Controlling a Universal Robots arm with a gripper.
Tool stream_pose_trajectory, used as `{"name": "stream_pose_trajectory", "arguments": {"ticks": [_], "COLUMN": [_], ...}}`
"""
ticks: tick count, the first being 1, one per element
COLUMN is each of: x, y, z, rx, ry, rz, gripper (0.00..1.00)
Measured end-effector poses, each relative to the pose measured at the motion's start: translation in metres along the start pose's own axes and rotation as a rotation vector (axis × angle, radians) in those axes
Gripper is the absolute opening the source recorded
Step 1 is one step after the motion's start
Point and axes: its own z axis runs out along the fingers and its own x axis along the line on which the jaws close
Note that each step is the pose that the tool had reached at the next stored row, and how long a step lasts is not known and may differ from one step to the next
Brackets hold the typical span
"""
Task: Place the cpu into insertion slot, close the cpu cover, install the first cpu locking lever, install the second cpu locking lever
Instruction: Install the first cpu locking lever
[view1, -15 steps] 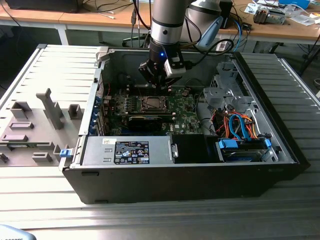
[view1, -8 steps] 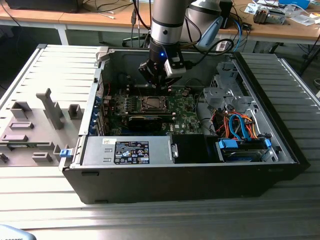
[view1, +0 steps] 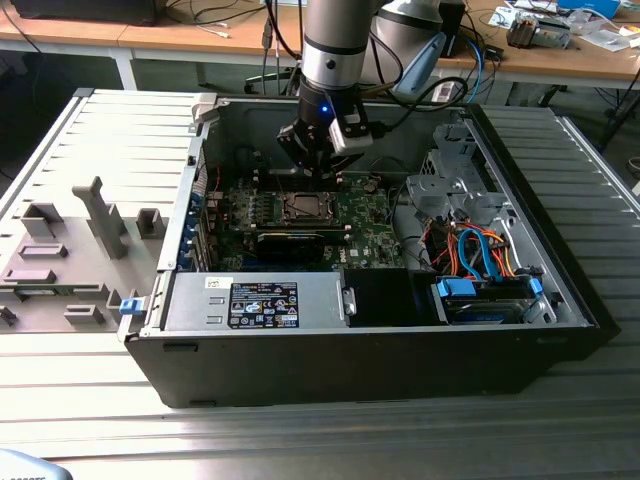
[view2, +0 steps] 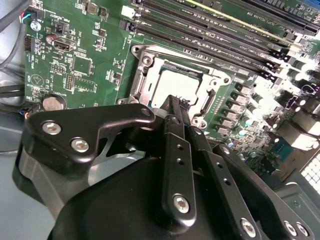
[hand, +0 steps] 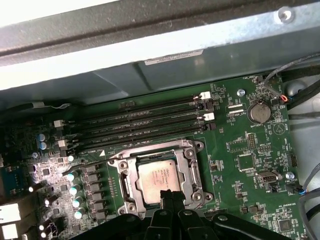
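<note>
A ribbed grey metal worktop (view1: 90, 150) carries one open black computer case (view1: 350, 360), with wooden desks and loose cables behind it. On the case floor lies one green motherboard (hand: 240, 170).

One cpu (hand: 159, 179) sits flat in the insertion slot (hand: 131, 184) on that board, its silvery top showing in both wrist views (view2: 172, 86). The cpu cover (hand: 186, 172) lies down around the chip as a metal frame with the chip visible through its window; whether it is fully seated I cannot tell. One thin locking lever (hand: 92, 162) runs along the socket's edge nearest the memory slots.

One hand (view2: 175, 106) hangs just over the socket's rim, its two black fingers (view2: 172, 127) pressed together to a narrow tip, clenched on nothing that I can see. The tip is just beside the chip's edge; whether it touches the frame cannot be told.

Beside the socket run four long black memory slots (hand: 145, 122), side by side, all without modules. A row of silvery capacitors (hand: 75, 190) stands on another side of the socket, and one round coin battery (hand: 259, 112) sits further off on the board.

In the exterior view the single arm (view1: 335, 60) reaches down into the case, with one power supply (view1: 255, 300) along the near wall and blue and orange cables (view1: 480, 250) toward the exterior view's right.
</note>
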Motion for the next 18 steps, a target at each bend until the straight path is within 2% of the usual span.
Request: {"name": "stream_pose_trajectory", "arguments": {"ticks": [18], "x": [0.0000], "y": [0.0000], "z": [0.0000], "rx": [0.0014], "ry": [-0.0014], "rz": [-0.041], "gripper": [0.11]}}
